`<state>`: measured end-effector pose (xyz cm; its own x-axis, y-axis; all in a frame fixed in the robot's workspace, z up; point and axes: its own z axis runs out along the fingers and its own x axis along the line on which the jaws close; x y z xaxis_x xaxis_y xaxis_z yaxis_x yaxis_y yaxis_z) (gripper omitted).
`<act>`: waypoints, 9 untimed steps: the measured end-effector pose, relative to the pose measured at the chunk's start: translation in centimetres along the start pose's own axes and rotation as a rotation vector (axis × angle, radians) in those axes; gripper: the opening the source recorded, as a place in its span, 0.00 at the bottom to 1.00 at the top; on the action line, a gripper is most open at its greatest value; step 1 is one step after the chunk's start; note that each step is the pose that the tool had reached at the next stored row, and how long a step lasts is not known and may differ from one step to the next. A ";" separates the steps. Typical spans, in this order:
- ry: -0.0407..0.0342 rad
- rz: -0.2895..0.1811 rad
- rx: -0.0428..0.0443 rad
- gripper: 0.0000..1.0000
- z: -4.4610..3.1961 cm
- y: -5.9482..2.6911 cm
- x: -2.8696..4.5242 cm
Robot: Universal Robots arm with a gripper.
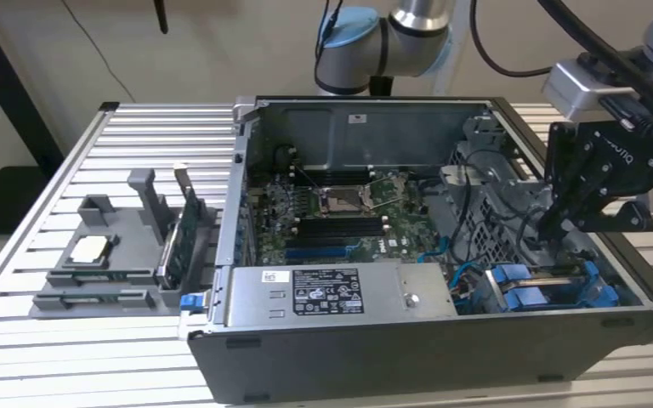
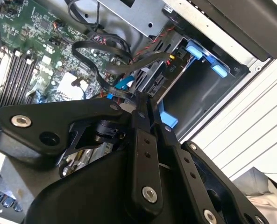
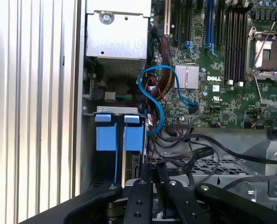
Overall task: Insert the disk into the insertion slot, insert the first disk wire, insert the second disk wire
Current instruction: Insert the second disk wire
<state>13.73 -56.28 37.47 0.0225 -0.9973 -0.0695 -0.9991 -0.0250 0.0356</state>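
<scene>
The gripper [image 1: 556, 223] hangs inside the open computer case [image 1: 338, 357] directly over the drive cage [image 1: 547, 289], jaws pressed together on a black cable [image 2: 111, 63], with the disk [image 3: 134, 164] seated below in its slot.

A green motherboard [image 1: 343, 208] with black memory slots [image 1: 332, 228] is seen inside the dark grey computer case [image 1: 417, 357]. Bright blue plastic [image 3: 119, 135] is shown at the edge of the insertion slot [image 3: 108, 163], and a light blue cable [image 3: 157, 93] is looped beside it. The gripper [image 2: 145, 105] is finished in matt black. The power-supply box [image 1: 338, 291] is silver-grey with a black-and-white label. The table [image 1: 54, 178] is ribbed in pale silver.
</scene>
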 end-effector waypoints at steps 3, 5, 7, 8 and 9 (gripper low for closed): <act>0.0001 0.000 0.0000 0.16 0.13 0.00 0.07; -0.0001 0.000 0.0000 0.16 0.25 -0.01 0.16; -0.0001 0.000 0.0000 0.16 0.37 -0.01 0.24; 0.0000 0.000 0.0000 0.16 0.43 -0.01 0.29; -0.0001 0.000 0.0000 0.16 0.49 -0.01 0.35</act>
<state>13.74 -56.59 36.96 0.0222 -0.9973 -0.0695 -0.9991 -0.0247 0.0356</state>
